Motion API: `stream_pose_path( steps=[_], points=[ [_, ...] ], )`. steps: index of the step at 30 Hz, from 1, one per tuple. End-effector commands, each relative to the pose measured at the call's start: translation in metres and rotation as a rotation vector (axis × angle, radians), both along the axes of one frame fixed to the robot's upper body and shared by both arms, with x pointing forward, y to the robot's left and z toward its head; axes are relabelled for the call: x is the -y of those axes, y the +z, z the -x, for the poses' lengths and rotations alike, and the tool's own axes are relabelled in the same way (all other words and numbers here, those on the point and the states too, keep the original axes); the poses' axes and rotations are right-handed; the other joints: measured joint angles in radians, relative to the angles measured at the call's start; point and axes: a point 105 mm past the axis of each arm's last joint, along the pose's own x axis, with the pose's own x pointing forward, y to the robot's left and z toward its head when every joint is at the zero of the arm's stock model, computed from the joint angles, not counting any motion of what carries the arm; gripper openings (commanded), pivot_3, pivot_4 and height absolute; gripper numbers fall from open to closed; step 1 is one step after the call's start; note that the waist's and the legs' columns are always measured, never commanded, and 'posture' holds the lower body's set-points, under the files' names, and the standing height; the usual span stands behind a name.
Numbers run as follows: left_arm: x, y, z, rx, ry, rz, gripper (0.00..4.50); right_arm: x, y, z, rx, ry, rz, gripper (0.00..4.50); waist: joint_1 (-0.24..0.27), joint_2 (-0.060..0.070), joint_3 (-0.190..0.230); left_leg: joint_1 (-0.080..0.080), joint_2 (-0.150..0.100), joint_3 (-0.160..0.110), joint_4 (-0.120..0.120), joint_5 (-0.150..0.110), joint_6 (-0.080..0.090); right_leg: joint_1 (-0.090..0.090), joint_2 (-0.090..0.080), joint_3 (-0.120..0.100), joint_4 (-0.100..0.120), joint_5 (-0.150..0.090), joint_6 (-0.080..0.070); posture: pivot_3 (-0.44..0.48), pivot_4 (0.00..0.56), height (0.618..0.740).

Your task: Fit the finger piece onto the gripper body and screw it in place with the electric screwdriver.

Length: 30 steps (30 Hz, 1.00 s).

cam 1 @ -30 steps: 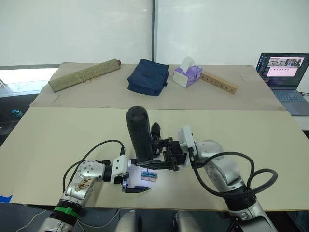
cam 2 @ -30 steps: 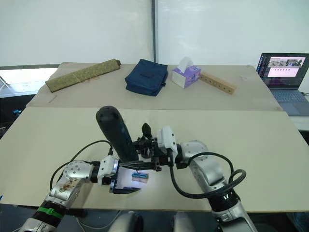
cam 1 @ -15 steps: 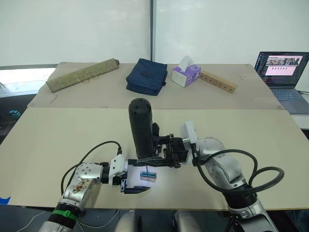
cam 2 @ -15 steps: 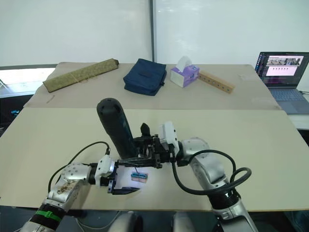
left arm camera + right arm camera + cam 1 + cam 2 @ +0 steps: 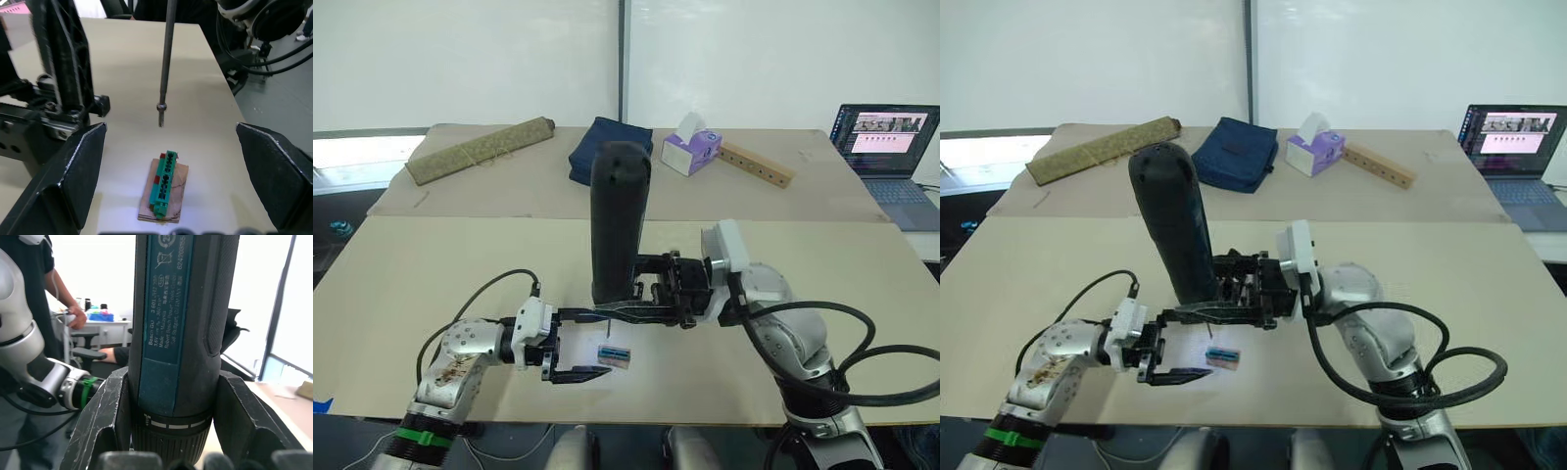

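The electric screwdriver (image 5: pixel 619 220) stands upright above the near table, my right gripper (image 5: pixel 619 299) shut on its lower body. In the right wrist view both fingers (image 5: pixel 105 421) clamp its barrel (image 5: pixel 181 333). Its thin bit (image 5: pixel 166 58) hangs just above a tiny tan block with a green top (image 5: pixel 615 354), not touching it. My left gripper (image 5: pixel 595 343) hangs above the table just left of that block, open, its fingers (image 5: pixel 73 171) on either side of the block with nothing held. The finger piece and the gripper body are in view.
On the far table lie a rolled mat (image 5: pixel 481 150), a navy bag (image 5: pixel 1234 155), a purple tissue box (image 5: pixel 692 149) and a wooden bar (image 5: pixel 757 164). A laptop (image 5: pixel 891 147) sits at the far right. A person (image 5: pixel 29 289) stands in the right wrist view's background.
My right arm has lifted the screwdriver and stood it more upright, so the bit has risen off the small block. My left gripper has risen a little.
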Motion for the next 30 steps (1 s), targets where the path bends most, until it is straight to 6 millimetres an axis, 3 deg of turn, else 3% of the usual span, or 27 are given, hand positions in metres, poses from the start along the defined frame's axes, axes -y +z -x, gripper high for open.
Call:
stream_pose_path(
  steps=[1, 8, 15, 20, 30],
  points=[
    [-0.011, 0.022, 0.0, 0.04, 0.038, 0.027, 4.45, 0.007, 0.026, 0.011, 0.073, 0.016, -0.062, 1.92, -0.001, -0.001, 0.001, 0.0, 0.0, 0.0, 0.0, 0.0, 0.0, 0.0, 0.0, 0.0, 0.0, 0.0, 0.0, 0.0, 0.15, 0.74],
    [-0.034, 0.032, -0.008, 0.047, 0.183, 0.074, 4.45, 0.018, 0.036, 0.012, 0.085, -0.013, -0.059, 1.92, 0.0, -0.002, 0.002, 0.0, 0.0, 0.0, 0.0, 0.0, 0.0, 0.0, 0.0, 0.0, 0.0, 0.0, 0.0, 0.0, 0.15, 0.74],
    [-0.047, 0.015, -0.027, 0.038, 0.325, 0.035, 4.45, 0.028, 0.041, 0.012, 0.096, -0.048, -0.046, 1.92, 0.002, -0.003, 0.002, -0.001, 0.0, 0.0, 0.0, 0.0, 0.0, 0.0, -0.001, 0.0, -0.001, 0.0, 0.0, 0.0, 0.15, 0.74],
    [-0.033, -0.015, -0.043, 0.015, 0.349, -0.068, 4.45, 0.037, 0.044, 0.008, 0.098, -0.09, -0.032, 1.92, 0.005, -0.003, 0.002, -0.001, -0.001, 0.0, 0.0, 0.0, 0.0, 0.0, -0.001, 0.0, -0.001, 0.0, 0.0, 0.0, 0.15, 0.74],
    [0.012, -0.033, -0.06, 0.016, 0.323, -0.106, 4.45, 0.045, 0.042, 0.004, 0.089, -0.146, 0.004, 1.92, 0.001, -0.004, 0.003, -0.004, -0.001, 0.0, 0.001, 0.0, 0.0, -0.002, 0.0, 0.0, -0.001, 0.0, 0.001, 0.0, 0.15, 0.74]
  ],
)
